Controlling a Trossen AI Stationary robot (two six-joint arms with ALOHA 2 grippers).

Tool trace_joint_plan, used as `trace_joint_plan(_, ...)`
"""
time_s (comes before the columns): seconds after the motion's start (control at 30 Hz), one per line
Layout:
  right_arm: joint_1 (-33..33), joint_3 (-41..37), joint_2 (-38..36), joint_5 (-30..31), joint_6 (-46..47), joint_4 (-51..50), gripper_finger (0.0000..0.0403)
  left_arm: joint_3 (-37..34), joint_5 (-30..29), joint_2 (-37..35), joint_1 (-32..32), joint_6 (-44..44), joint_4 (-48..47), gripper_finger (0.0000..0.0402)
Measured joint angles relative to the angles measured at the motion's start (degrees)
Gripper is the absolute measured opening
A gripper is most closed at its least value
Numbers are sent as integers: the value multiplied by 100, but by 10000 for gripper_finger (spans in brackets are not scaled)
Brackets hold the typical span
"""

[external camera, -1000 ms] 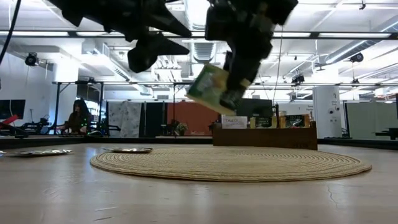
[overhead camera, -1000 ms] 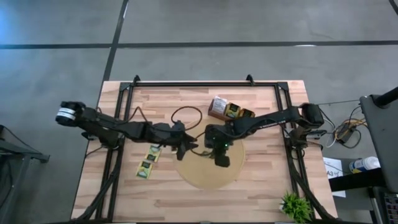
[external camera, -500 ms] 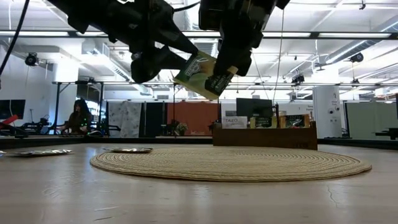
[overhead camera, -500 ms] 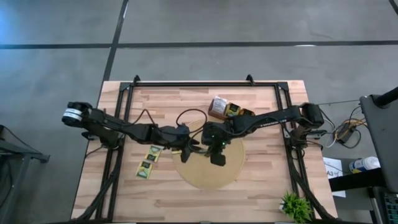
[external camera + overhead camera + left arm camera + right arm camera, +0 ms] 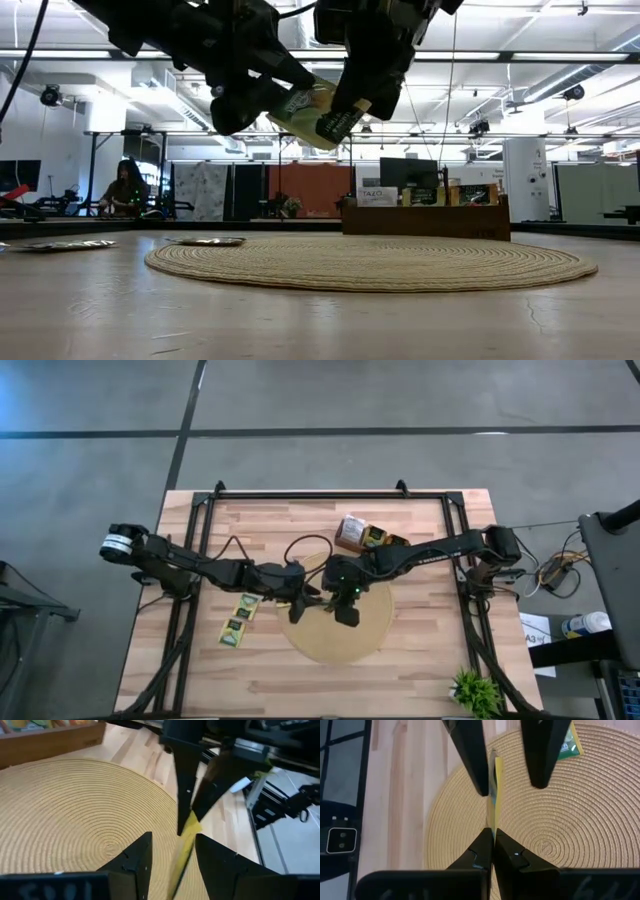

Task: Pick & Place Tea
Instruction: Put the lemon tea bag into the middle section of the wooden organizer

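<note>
Right gripper is clamped on a yellow-green sachet, held edge-up in the air over the round mat. Left gripper is spread apart, fingers straddling the same sachet. Two more sachets are seen on the bench beside the mat.

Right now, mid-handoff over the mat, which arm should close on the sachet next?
Left. Its gripper hangs open with the tea sachet edge-on between its fingers, above the round mat. The right gripper is shut on it already.
</note>
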Motion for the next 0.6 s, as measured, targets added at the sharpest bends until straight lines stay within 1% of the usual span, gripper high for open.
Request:
trace_joint_plan(0.13, 0, 0, -2, 29, 2, 16, 8, -1, 88, 0, 0, 26, 4, 113)
trace_joint_plan(0.33, -2, 0, -6, 138, 2, 18, 8, -2, 85, 0, 0, 70, 3, 24)
trace_joint_plan(0.37, -2, 0, -8, 138, 20, 18, 8, -2, 85, 0, -2, 76, 4, 15)
trace_joint_plan(0.47, 0, 0, -20, 138, 133, 12, 12, -2, 84, 0, -4, 81, -18, 11)
trace_joint_plan(0.6, -7, 0, -85, 141, 150, -39, 38, -6, 81, -2, -4, 75, -273, 9)
